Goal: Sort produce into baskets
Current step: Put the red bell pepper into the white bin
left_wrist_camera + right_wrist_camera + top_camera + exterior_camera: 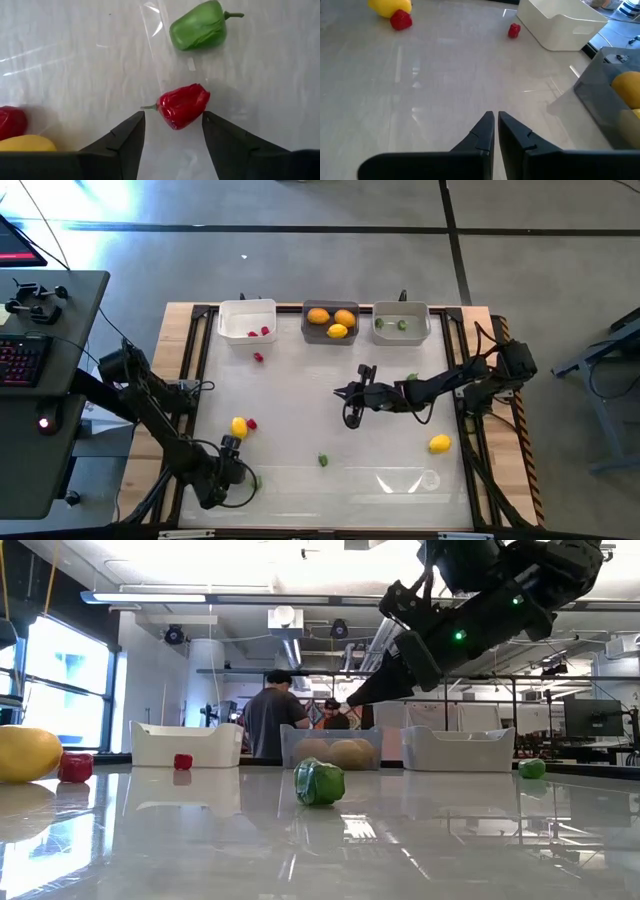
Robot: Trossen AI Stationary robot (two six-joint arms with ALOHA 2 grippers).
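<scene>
The left gripper point(173, 131), jaws wide, straddles a small glossy red plastic pepper point(183, 105); closing on it comes next, while the right gripper point(495, 124), fingers nearly together, waits mid-table.

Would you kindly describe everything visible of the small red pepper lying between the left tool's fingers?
The red pepper is a small, glossy, plastic-looking toy with a lobed body and a short pale-green stem. It lies on its side on the shiny white table, stem pointing toward one finger. The left tool is open around it, its dark fingers on either side and apparently not touching it. A green pepper lies beyond it, apart.
</scene>
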